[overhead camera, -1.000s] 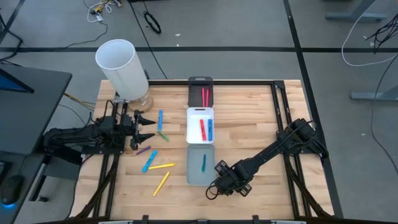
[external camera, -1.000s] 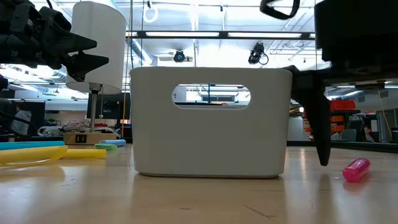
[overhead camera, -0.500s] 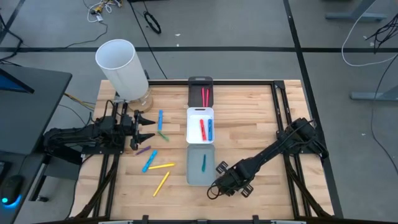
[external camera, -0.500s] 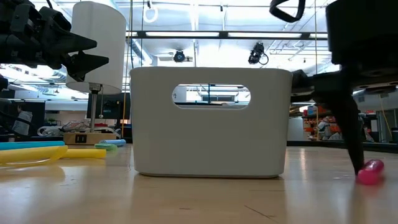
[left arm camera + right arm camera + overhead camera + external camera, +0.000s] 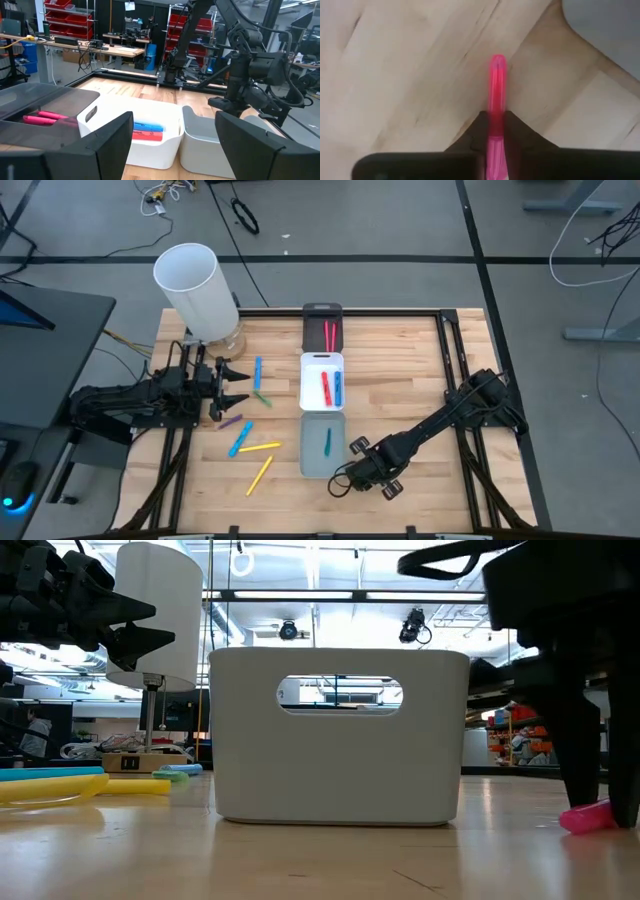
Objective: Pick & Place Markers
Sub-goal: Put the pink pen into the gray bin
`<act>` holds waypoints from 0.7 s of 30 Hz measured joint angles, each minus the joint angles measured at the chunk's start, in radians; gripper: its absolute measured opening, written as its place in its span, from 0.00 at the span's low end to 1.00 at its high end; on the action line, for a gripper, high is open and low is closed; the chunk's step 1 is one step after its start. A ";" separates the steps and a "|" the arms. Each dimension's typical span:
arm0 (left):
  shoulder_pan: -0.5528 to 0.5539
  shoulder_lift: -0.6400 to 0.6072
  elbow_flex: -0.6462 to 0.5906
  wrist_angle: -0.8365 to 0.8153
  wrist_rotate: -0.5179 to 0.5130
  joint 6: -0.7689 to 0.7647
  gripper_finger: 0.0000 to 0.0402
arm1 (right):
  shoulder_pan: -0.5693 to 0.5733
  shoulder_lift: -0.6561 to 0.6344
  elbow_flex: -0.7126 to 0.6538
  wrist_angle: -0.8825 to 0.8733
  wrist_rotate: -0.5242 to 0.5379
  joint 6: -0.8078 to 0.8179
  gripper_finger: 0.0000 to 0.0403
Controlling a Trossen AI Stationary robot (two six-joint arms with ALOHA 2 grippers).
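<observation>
A pink marker point(image 5: 497, 85) lies on the wooden table near its front edge, right of the grey tray point(image 5: 323, 450). My right gripper point(image 5: 345, 479) is shut on it, pointing down. In the low view the marker point(image 5: 580, 819) lies between the two dark fingers. More markers lie loose at the table's left: blue point(image 5: 258, 370), green point(image 5: 262, 397), purple point(image 5: 232, 421), yellow point(image 5: 258, 447). My left gripper point(image 5: 235, 385) waits open above them, pointing level. My right gripper pinches the pink marker's shaft point(image 5: 496, 107) between its two fingers point(image 5: 517, 131). The fingers come from above, pointing down, one on each long side. One end sticks out past them. The marker lies on the table top.
Three trays stand in a row down the middle: black point(image 5: 322, 313) with pink markers, white point(image 5: 322, 361) with a red and a blue one, grey with a teal one. A tall white cylinder point(image 5: 195, 285) stands at the far left corner.
My right gripper has rolled about its own axis and shut on the pink marker. In the low view its fingers have come in on either side of the marker, which has shifted and turned a little on the table.
</observation>
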State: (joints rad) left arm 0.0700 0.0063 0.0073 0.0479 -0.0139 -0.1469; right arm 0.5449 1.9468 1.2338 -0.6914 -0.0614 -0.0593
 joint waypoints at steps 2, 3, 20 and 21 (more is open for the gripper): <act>0.000 0.000 0.000 0.000 0.000 0.000 0.72 | 0.000 -0.017 -0.003 -0.013 -0.017 0.037 0.08; 0.000 0.000 0.000 0.000 0.000 0.000 0.72 | 0.003 -0.028 -0.003 -0.018 -0.020 0.059 0.08; 0.000 0.000 0.000 0.000 0.000 0.000 0.72 | -0.008 -0.230 0.047 -0.055 -0.053 0.710 0.07; 0.000 0.000 0.000 0.000 0.000 0.000 0.72 | -0.013 -0.239 0.048 -0.052 -0.053 0.759 0.07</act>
State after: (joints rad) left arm 0.0697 0.0060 0.0071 0.0479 -0.0139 -0.1467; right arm 0.5318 1.7081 1.2816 -0.7432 -0.1143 0.7000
